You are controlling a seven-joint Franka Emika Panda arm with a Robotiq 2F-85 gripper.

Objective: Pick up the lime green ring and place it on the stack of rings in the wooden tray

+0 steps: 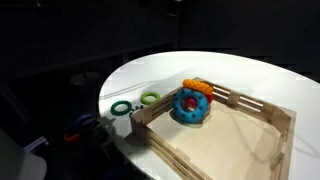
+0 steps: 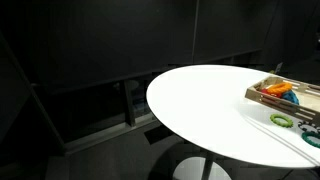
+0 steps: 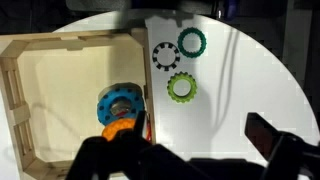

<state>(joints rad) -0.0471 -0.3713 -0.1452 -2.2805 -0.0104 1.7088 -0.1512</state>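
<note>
The lime green ring (image 3: 181, 87) lies flat on the white table just outside the wooden tray (image 3: 12, 80); it shows in both exterior views (image 1: 150, 98) (image 2: 283, 120). The stack of rings (image 3: 120, 108), a blue ring with an orange ring on it, sits in the tray near the wall closest to the lime ring (image 1: 191, 103). My gripper (image 3: 200, 127) is open and empty above the bare table, with the lime ring ahead of the jaws and slightly toward the tray side. I cannot make out the gripper in the exterior views.
A darker teal-green ring (image 3: 191, 42) and a small black toothed ring (image 3: 163, 55) lie on the round white table (image 3: 240, 80) beyond the lime ring. The teal ring is near the table's edge (image 1: 122, 107). The surroundings are dark.
</note>
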